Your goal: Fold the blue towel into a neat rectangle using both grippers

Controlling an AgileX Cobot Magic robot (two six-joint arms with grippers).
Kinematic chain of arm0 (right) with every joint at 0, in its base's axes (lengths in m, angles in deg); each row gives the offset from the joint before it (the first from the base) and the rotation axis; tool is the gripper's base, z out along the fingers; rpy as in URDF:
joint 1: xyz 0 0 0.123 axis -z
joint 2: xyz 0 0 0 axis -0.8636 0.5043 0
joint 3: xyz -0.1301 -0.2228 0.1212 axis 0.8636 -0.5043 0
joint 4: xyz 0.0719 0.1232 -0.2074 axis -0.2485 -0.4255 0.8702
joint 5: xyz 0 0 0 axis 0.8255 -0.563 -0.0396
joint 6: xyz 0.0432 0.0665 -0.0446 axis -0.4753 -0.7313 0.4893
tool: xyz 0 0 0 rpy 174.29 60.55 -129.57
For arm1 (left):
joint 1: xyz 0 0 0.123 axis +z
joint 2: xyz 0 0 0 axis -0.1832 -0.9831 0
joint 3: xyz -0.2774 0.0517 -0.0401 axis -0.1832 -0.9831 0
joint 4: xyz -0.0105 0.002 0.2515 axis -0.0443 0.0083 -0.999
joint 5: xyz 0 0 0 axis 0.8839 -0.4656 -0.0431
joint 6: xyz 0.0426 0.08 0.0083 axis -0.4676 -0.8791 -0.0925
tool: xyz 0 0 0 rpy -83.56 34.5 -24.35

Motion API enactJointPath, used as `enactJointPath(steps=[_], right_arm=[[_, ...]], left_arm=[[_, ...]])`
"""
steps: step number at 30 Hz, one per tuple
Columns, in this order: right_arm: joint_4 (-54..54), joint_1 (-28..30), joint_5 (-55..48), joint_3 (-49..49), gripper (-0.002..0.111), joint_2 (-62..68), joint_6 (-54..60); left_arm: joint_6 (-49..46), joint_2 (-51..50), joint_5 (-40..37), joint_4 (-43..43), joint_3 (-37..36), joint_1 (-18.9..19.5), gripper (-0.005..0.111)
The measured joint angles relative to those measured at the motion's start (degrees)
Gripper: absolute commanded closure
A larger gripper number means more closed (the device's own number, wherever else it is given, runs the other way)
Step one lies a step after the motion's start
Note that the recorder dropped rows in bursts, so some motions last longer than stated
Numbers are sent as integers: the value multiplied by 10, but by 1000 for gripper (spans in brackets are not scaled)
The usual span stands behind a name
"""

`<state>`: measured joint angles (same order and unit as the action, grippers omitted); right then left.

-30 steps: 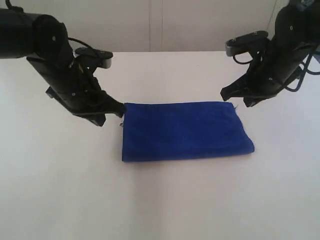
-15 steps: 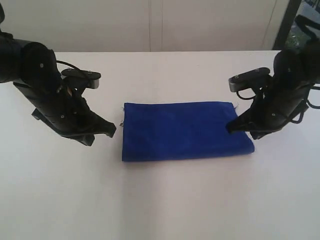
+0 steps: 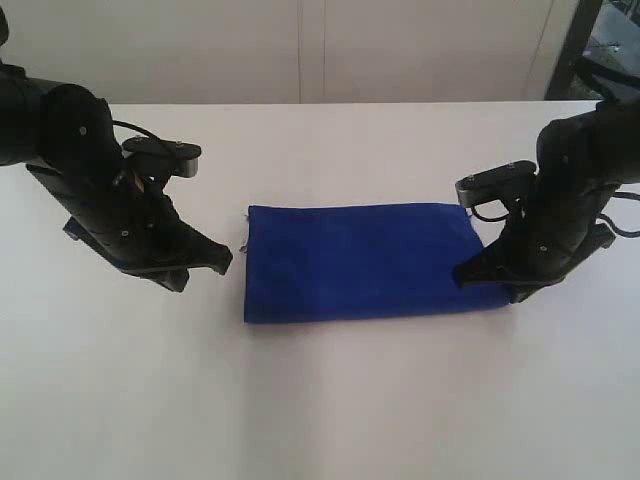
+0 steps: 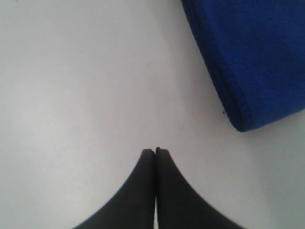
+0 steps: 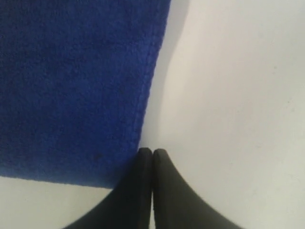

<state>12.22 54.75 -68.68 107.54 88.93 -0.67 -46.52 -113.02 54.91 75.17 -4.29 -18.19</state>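
Note:
The blue towel [image 3: 365, 260] lies flat on the white table as a folded rectangle; its corner also shows in the left wrist view [image 4: 248, 57] and its edge in the right wrist view [image 5: 71, 86]. My left gripper [image 3: 226, 262] is shut and empty, a short way off the towel's left edge, with its tips [image 4: 155, 151] over bare table. At the towel's right edge near the front corner, my right gripper [image 3: 462, 276] is shut with nothing in it. Its tips [image 5: 152, 151] are right at the hem.
The white table [image 3: 320, 400] stretches all around the towel. A pale wall [image 3: 300, 50] stands behind it, and a dark upright frame [image 3: 566, 50] rises at the back right.
The left arm swung back from the towel's far left corner to beside its left edge, then stayed. The right arm came forward and down along the towel's right edge.

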Motion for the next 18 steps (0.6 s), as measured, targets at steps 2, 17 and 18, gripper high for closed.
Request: enactJointPath(steps=[2, 17, 18], right_arm=[[-4, 0, -5, 0, 108, 0, 0], [-59, 0, -22, 0, 108, 0, 35], [-59, 0, -22, 0, 108, 0, 35]], left_arm=[[0, 0, 0, 0, 0, 0, 107], [0, 0, 0, 0, 0, 0, 107], [0, 0, 0, 0, 0, 0, 107]])
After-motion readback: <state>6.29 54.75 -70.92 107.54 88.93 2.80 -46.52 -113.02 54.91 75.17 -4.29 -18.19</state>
